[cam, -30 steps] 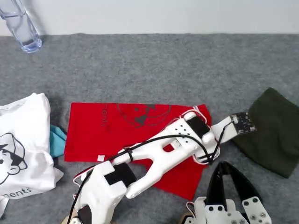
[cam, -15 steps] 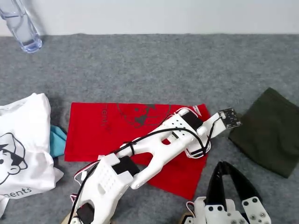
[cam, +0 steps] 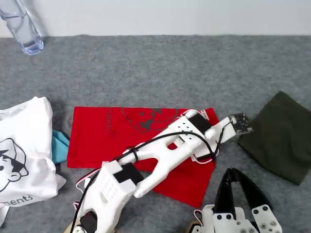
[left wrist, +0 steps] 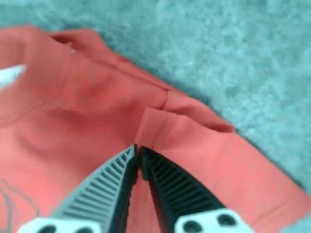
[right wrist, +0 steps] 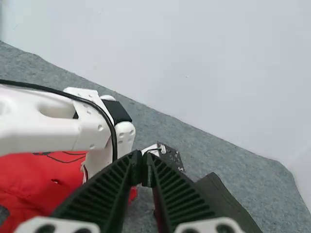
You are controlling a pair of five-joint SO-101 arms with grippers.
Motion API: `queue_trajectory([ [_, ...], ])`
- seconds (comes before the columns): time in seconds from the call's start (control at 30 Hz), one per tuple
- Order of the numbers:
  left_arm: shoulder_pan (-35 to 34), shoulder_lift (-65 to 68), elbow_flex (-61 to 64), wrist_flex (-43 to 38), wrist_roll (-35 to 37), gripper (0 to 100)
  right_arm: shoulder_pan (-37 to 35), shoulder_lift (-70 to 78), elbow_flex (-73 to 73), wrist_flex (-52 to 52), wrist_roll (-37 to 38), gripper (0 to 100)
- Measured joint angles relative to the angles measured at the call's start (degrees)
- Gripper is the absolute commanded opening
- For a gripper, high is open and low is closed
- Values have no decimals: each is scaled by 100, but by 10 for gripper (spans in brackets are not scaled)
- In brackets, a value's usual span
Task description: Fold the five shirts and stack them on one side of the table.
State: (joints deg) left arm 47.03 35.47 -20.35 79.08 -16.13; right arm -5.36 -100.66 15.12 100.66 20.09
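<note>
At the middle of the grey table (cam: 160,68) the red shirt (cam: 107,136) lies partly folded. Its top edge runs straight, and its right side slants down to a corner near the table's front. The left arm (cam: 165,150) lies across it from the near left. The left gripper (left wrist: 139,151) is down by the shirt's right border, its jaws pressed together on a small raised pleat of red cloth, with bare table just past the hem. The right gripper (cam: 233,172) sits at the front edge, just right of that lower corner, its jaws closed on nothing. The green shirt (cam: 282,136) lies folded at the far right, with a strip of bare table between it and the red one. At the left edge the white shirt (cam: 24,145) lies rumpled, and a blue cloth (cam: 59,145) sits between it and the red shirt. A bottle (cam: 22,26) stands in the far left corner. The widest open room is at the back, between the red shirt's top edge and the wall (cam: 170,14).
</note>
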Motion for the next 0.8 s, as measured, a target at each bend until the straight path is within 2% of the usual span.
queue_trajectory([
  [0.17,-35,-281,0,0,-18,12,0,0,0,0,0,9],
  [0.47,-492,-299,0,-237,0,17,0,0,0,0,0,9],
  [0.53,-378,-299,0,-185,0,50,0,0,0,0,0,9],
  [0.67,-70,-299,0,-44,-18,198,0,0,35,0,0,9],
  [0.8,-62,-211,0,-44,255,193,0,0,44,0,0,9],
])
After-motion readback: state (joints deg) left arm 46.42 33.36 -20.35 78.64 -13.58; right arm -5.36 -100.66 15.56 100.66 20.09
